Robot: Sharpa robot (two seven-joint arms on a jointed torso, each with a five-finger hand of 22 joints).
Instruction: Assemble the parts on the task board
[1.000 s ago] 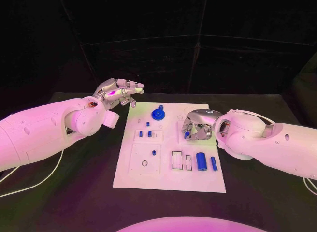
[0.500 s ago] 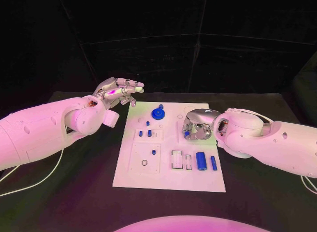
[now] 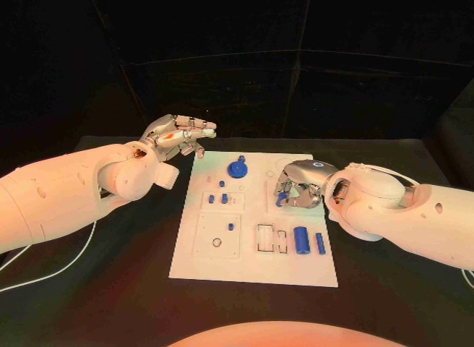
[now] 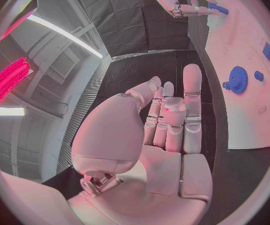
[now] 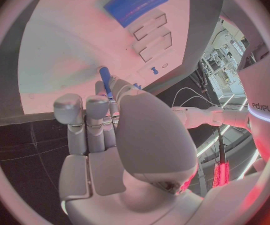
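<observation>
Blue plastic pin (image 5: 105, 83), thin and rod-shaped, is pinched in the fingertips of the right silver hand (image 3: 300, 189), w/ the other fingers curled beside it. In the head view that hand sits right of centre, over the right edge of the flat white rectangular task board (image 3: 289, 271), which lies mid-frame on the black tabletop (image 3: 112, 289).

Left silver hand (image 3: 178, 134) is upper left of the head view, raised well above the board's top-left corner. Its fingers are mostly extended w/ nothing visible in them, so it reads as part open and empty.

Other parts on the board in the head view: a round blue gear-like wheel (image 3: 237, 170) near the top centre, a fat blue cylinder (image 3: 300, 237) and a slimmer blue peg (image 3: 319, 243) lower right, beside empty rectangular slots (image 3: 272, 238). Small blue pegs (image 3: 223, 198) stand centre-left.

Handling, as judgement: the pin looks light, rigid and smooth, prob. hard plastic, so little risk of crushing but easy to let slip or twist in the fingertips. Best held near its upper half, as it appears now, leaving the lower end free to enter a hole. The wheel would be taken by its rim; the cylinder around its middle.
</observation>
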